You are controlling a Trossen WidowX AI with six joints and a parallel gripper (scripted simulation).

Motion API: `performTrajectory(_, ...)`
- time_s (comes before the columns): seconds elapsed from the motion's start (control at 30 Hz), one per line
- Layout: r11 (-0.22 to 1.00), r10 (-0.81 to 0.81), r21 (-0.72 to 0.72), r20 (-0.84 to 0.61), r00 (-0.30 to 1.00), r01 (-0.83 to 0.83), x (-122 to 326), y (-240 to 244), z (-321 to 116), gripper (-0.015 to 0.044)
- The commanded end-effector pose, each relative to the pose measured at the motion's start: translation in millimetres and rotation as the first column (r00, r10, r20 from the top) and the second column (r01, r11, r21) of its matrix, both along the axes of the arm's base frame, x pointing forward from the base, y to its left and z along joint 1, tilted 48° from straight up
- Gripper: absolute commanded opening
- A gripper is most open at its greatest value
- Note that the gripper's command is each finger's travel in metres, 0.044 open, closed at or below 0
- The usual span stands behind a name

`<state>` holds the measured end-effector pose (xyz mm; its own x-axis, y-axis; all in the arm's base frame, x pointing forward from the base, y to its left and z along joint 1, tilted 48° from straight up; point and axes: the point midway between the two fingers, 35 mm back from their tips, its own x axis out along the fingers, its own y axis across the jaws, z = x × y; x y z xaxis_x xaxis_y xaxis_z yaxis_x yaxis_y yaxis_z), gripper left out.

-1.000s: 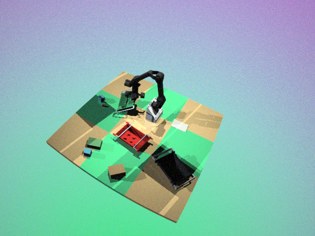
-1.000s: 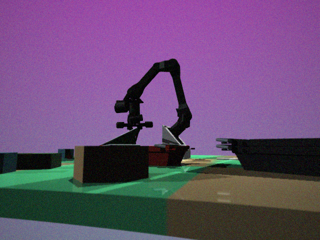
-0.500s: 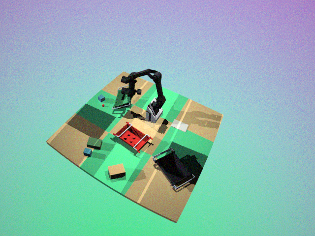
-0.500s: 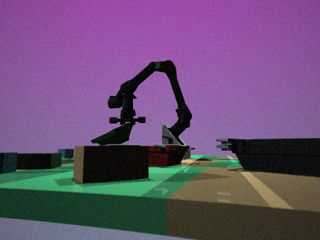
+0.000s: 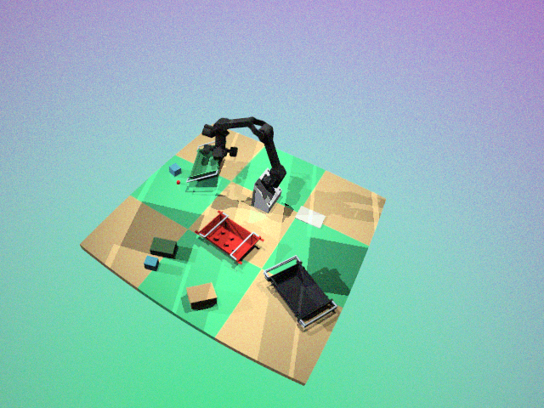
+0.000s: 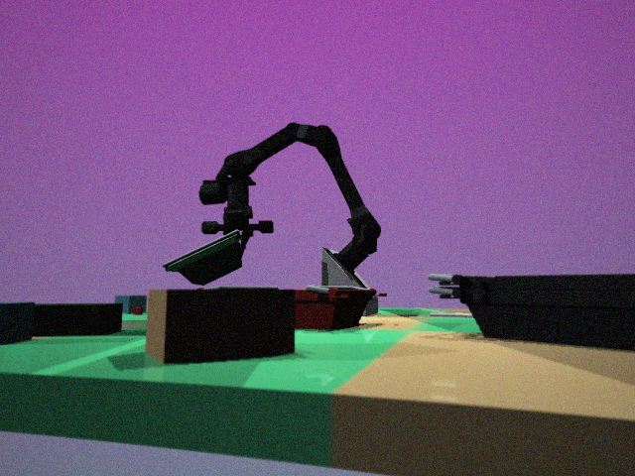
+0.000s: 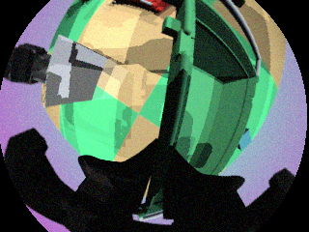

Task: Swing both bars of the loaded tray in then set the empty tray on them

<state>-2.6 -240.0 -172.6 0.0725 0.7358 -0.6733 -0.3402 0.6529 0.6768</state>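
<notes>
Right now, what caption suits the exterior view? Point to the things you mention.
End effector (image 5: 218, 163) (image 6: 240, 236) (image 7: 161, 142) holding a tilted green tray (image 5: 204, 168) (image 6: 207, 264) (image 7: 214, 97) aloft beyond a brown block (image 5: 201, 293) (image 6: 225, 325).

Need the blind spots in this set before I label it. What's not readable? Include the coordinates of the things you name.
- Fingertips of the gripper (image 5: 218, 154) (image 6: 238, 230): in the wrist view, dark finger bodies and shadow merge around the gripped wall of the green tray (image 5: 205, 164) (image 6: 209, 264) (image 7: 217, 101).
- Inside of the red tray (image 5: 228, 237) (image 6: 317, 309): exterior view, blocked by its own side and the tan block (image 5: 201, 293) (image 6: 157, 325).
- Far end of the black tray (image 5: 301, 291) (image 6: 554, 312): exterior view, cut by the right edge.

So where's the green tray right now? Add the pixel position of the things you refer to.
Green tray (image 5: 202, 175) (image 6: 207, 261) (image 7: 222, 103): in the top view, hanging tilted from the gripper (image 5: 218, 154) (image 6: 239, 233), near the upper blue cube (image 5: 174, 169).
</notes>
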Motion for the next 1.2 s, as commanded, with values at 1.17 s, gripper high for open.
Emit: performTrajectory(1.17, 0.999, 0.003, -0.032, 0.001, 1.000, -0.003, -3, -64, 0, 0.0000)
